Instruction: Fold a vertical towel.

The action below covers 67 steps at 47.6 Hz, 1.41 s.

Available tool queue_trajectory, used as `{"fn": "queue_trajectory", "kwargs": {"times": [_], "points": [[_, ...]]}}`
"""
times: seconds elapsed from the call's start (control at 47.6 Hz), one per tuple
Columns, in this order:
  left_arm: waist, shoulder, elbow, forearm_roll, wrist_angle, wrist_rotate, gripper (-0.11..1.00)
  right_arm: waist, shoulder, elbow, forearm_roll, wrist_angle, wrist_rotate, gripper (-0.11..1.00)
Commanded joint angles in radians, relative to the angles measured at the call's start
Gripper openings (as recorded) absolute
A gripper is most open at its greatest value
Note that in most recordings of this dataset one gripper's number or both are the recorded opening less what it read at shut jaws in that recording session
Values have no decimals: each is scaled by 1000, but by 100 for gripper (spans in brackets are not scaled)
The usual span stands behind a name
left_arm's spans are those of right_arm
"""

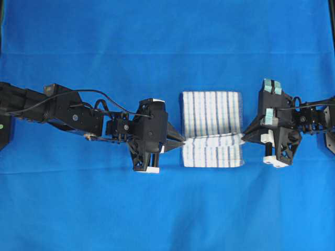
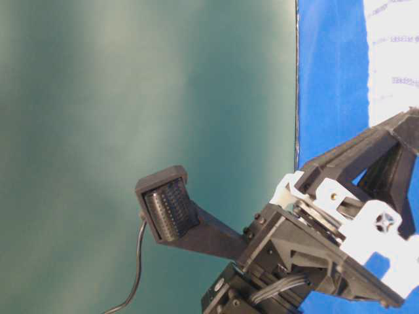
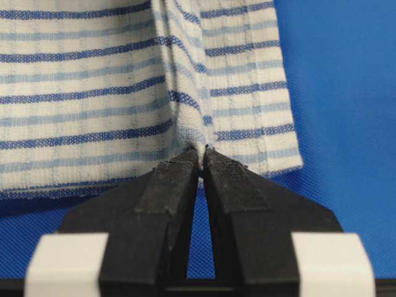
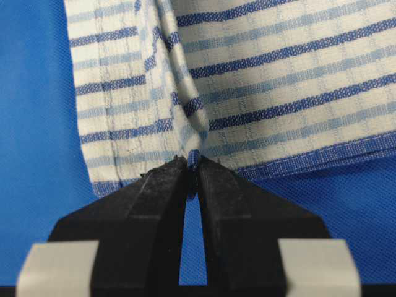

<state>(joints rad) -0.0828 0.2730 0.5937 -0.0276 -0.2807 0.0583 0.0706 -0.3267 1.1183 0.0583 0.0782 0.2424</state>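
The white towel (image 1: 212, 120) with thin blue stripes lies in the middle of the blue cloth, creased across by a raised ridge. My left gripper (image 1: 181, 139) is shut on the towel's left edge at that ridge, and the right gripper (image 1: 242, 137) is shut on its right edge. In the left wrist view the towel (image 3: 93, 93) bunches into a pleat at the gripper (image 3: 202, 150), whose tips pinch the hem. The right wrist view shows the same on the other side: the towel (image 4: 278, 80) is pinched at its hem by the gripper (image 4: 192, 161).
A big plain blue cloth (image 1: 167, 209) covers the whole table. The black left arm (image 1: 63, 112) stretches in from the left edge and the right arm (image 1: 309, 117) from the right. The table-level view shows the right arm's hardware (image 2: 314, 242) close up before a green backdrop.
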Motion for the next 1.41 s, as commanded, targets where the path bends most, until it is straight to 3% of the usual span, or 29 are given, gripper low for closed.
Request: {"fn": "queue_trajectory", "kwargs": {"times": [0.0, 0.084, 0.147, 0.315, 0.378, 0.483, 0.714, 1.072, 1.387], "points": [[-5, -15, -15, -2, -6, 2, 4, 6, -2, -12, 2, -15, 2, 8], [-6, -15, -17, -2, -11, 2, 5, 9, 3, -17, 2, -17, 3, 9], [-5, -15, -20, -2, -15, 0, 15, 18, 5, -20, 2, -17, 3, 13], [-11, -20, -25, -2, -14, -2, 64, 55, 3, -29, 2, -12, 3, 62], [-14, -28, -23, -2, -11, -5, 73, 63, -5, -32, 2, -11, 5, 67], [-18, -61, -15, -2, 6, -11, 70, 78, -34, -44, 2, 5, 5, 62], [-40, -218, 5, -2, 120, -11, 69, 81, -178, -92, -8, 86, 2, 62], [-55, -517, 107, -2, 175, -9, 69, 54, -474, -118, -103, 164, 2, 62], [-46, -841, 307, -2, 164, -8, 69, 31, -723, -143, -189, 337, 2, 62]]}}
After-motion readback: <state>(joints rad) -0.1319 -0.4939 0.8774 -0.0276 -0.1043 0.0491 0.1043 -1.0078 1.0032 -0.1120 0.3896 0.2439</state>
